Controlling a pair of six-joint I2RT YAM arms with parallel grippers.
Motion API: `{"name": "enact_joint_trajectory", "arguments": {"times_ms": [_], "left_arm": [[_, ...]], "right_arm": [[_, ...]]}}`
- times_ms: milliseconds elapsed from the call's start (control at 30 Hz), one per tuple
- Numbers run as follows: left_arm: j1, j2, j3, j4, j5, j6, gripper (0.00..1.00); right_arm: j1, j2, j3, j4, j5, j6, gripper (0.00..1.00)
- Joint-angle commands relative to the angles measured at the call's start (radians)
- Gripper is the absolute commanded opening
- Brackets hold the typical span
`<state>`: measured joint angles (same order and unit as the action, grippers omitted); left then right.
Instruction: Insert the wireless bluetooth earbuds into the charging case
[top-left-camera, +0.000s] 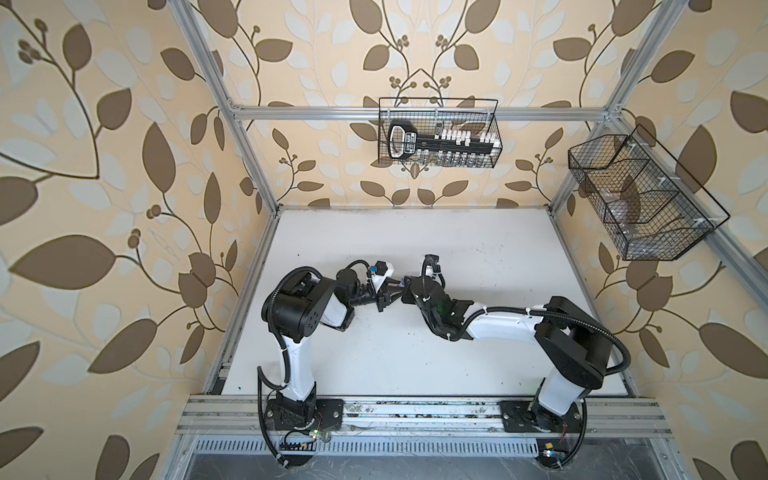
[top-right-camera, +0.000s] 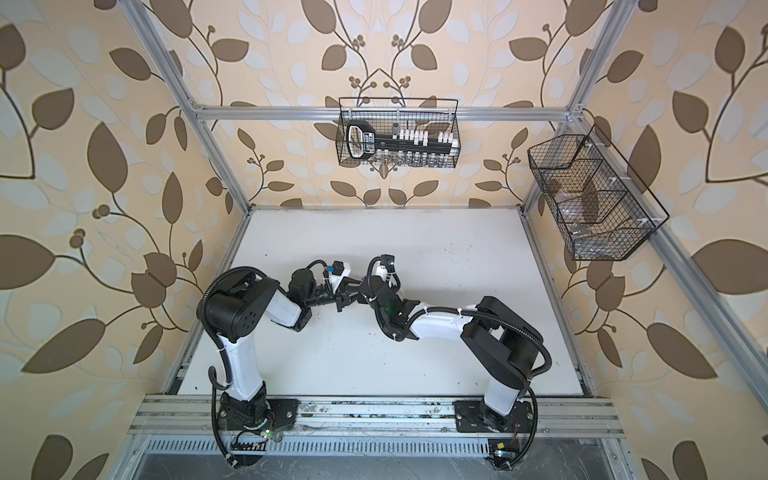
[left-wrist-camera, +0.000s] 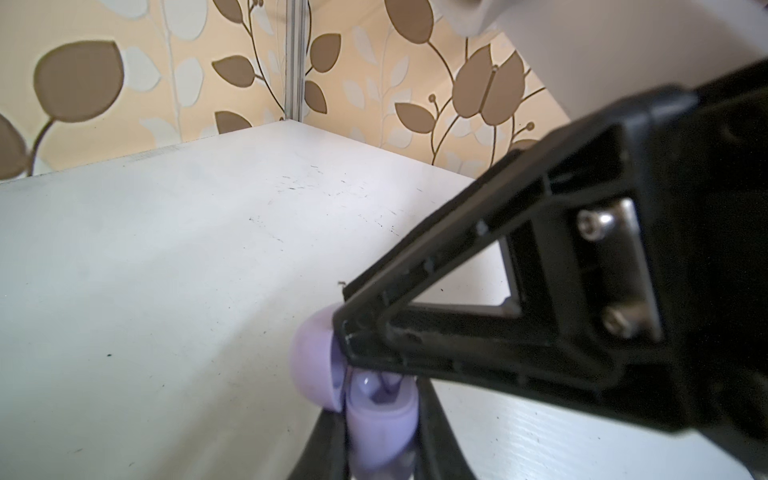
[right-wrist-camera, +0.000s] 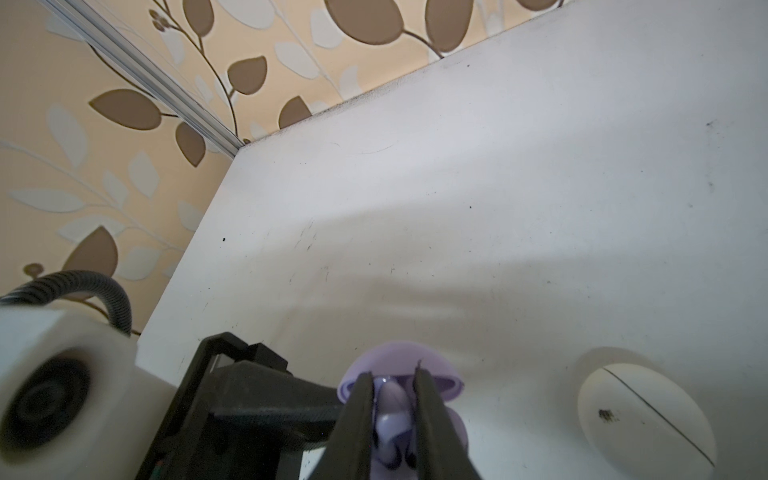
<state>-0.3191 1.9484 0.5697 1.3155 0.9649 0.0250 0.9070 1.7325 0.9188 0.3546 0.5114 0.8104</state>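
we find the round lavender plastic charging case (left-wrist-camera: 382, 415) near the middle of the scuffed white surface (right-wrist-camera: 498, 187), a little toward its left edge. the left gripper (left-wrist-camera: 380, 440) has its jaws clamped on the case's base. the case hangs clear above the surface. we judge this hold is there to steady the case, with the hinged lid (left-wrist-camera: 316, 361) swung open and out of the way.

the right gripper (right-wrist-camera: 392, 374) comes in from the opposite side, its jaws narrow and pinching a pale lavender stemmed earbud (right-wrist-camera: 390, 401) right at the open mouth of the case. its fingers hide how deep the bud sits. the two arms meet tip to tip, we think, so that one fixes the socket while the other steers the bud.

a closed white egg-shaped case (right-wrist-camera: 646, 415) with a dark smudge lies on the surface beside the lavender one, apart from it. in both top views the right arm hides it. we see no other earbuds.

two black wire baskets hang on the frame, one above the far edge (top-left-camera: 436, 99) and one by the far right corner (top-left-camera: 656, 245), both well clear.

the crowding is at the case itself. the open lid stands just behind the right fingertips and the left fingers sit close beside them, so there is little room to tilt the bud.
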Motion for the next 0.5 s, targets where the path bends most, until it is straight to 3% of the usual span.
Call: {"name": "enact_joint_trajectory", "arguments": {"times_ms": [0,467], "left_arm": [[-0.001,-0.017,0.018,0.099,0.055,0.011,0.16],[0.000,-0.018,0.019,0.102,0.058,0.007,0.16]], "right_arm": [[-0.001,-0.003,0.015,-0.075,0.006,0.006,0.21],[0.000,-0.008,0.022,-0.072,-0.016,-0.004,0.28]]}}
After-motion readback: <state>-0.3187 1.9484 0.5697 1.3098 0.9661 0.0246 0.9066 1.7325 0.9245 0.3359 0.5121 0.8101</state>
